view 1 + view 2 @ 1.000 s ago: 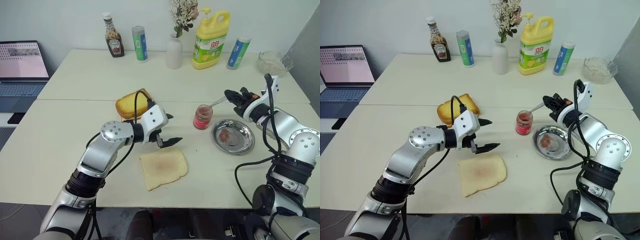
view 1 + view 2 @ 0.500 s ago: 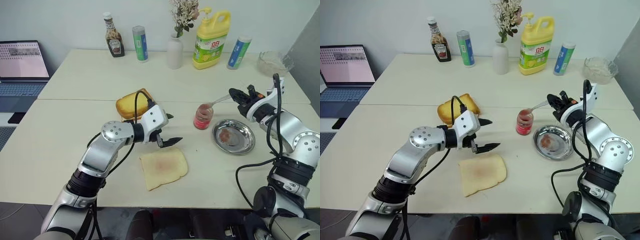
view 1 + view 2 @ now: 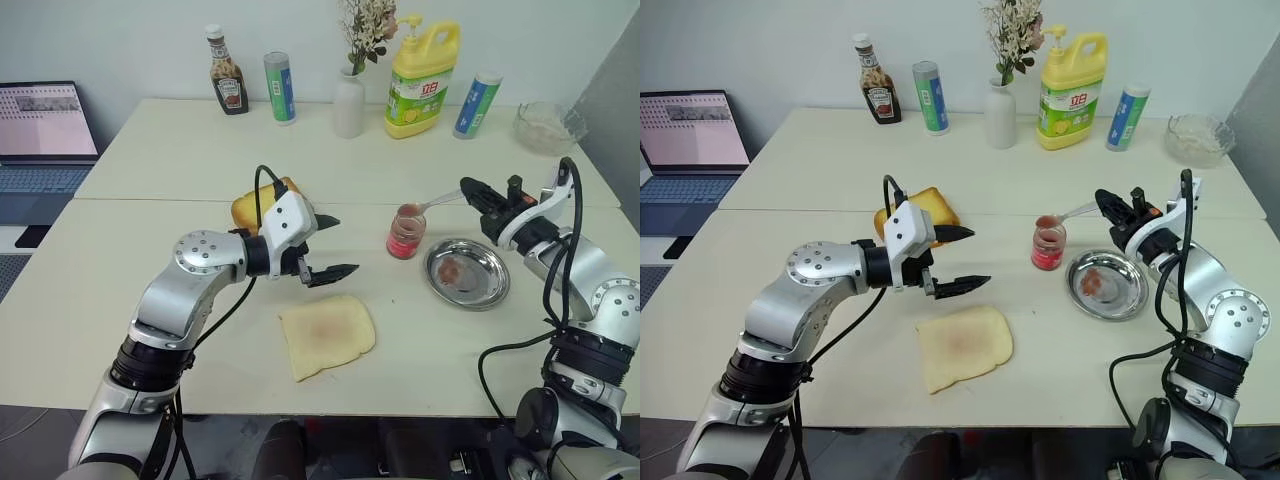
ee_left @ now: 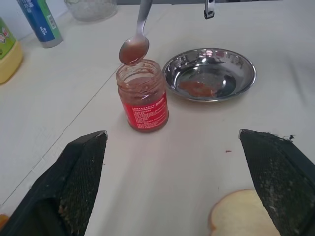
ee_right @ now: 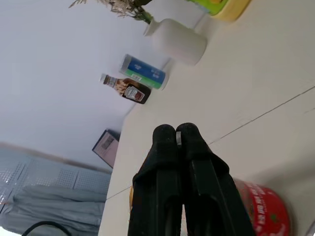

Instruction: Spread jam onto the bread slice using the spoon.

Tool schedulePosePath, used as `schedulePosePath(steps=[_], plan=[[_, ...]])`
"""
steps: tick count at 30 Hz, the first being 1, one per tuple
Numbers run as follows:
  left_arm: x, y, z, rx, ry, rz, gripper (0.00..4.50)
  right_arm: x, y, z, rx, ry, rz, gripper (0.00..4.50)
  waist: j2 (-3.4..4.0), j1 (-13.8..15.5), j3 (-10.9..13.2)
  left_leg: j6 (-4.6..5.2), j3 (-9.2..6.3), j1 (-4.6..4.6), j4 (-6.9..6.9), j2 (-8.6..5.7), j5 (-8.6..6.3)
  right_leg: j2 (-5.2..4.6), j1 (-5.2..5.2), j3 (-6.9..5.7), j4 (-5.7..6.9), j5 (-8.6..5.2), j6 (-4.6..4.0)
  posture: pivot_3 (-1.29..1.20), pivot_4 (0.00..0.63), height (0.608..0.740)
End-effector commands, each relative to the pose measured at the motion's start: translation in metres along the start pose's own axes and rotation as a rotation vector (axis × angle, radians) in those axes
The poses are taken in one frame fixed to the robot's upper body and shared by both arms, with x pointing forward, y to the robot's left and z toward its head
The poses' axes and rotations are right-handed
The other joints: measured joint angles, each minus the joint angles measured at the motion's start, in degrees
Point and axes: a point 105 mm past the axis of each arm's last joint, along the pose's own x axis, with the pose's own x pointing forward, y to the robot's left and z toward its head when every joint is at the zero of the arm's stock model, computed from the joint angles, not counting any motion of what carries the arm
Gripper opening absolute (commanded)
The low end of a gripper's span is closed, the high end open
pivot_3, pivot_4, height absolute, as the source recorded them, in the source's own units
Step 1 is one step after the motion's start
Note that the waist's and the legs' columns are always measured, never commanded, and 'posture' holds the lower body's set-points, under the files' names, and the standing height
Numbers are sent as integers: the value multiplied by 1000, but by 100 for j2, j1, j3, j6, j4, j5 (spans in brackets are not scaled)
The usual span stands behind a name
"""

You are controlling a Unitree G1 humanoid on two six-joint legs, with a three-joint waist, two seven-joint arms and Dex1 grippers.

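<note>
The jam is in a small glass jar point(image 3: 405, 238) with a red label, standing mid-table. My right gripper point(image 3: 470, 190) is shut on the handle of the spoon point(image 3: 428, 205). The spoon's bowl point(image 4: 134, 51) hovers just above the jar's mouth with reddish jam in it. In the right wrist view the black fingers point(image 5: 165, 142) are pressed together. The bread slice point(image 3: 327, 335) lies flat near the table's front edge. My left gripper point(image 3: 338, 245) hangs open above and behind the bread slice, holding nothing, its fingers pointing toward the jar.
A steel dish point(image 3: 497, 290) with a jam smear sits right of the jar. Thick golden toast point(image 3: 258, 210) lies behind my left gripper. Along the back stand a ketchup bottle point(image 3: 227, 85), cans, a white vase point(image 3: 349, 102), a yellow detergent bottle point(image 3: 424, 80) and a glass bowl point(image 3: 548, 125). A laptop point(image 3: 40, 125) is far left.
The spoon has come up out of the jar and now hovers above its mouth with jam. My left gripper has risen, still open.
</note>
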Motion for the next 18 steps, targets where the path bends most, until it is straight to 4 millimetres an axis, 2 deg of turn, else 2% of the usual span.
schedulePosePath(steps=[1,5,8,10,12,15,18], plan=[[-25,6,4,51,4,41,4500,-10,46,-3,-74,25,190,48,1,-9,0,0,0,0,0,1,0,1,0,0,0,0,0,0,150,740],[-51,9,-9,98,71,77,4500,-14,60,-28,-108,125,242,48,3,-18,1,0,-3,4,-2,9,0,7,-1,1,2,0,0,0,150,740],[-72,1,-28,88,147,79,4500,-14,66,-61,-157,250,263,48,3,-20,1,0,-4,3,-1,8,0,6,0,2,1,0,0,0,150,740],[-80,-10,-39,90,187,60,4500,-11,64,-78,-192,309,251,48,4,-26,1,0,1,4,-1,9,0,5,-2,4,0,0,0,0,150,740],[-82,-21,-42,63,176,53,4500,-11,62,-93,-280,374,254,48,5,-7,1,0,-1,2,0,7,0,-1,-2,5,-1,0,-1,0,150,740],[-89,-49,-52,25,185,9,4500,-10,61,-117,-355,458,280,48,2,8,1,0,-1,-2,4,5,0,-6,-1,4,-5,0,-1,0,150,740],[-94,-65,-62,38,218,0,4500,-11,57,-130,-414,499,299,48,2,15,1,0,-5,-2,3,5,0,-8,-1,6,-5,0,-1,0,150,740]])
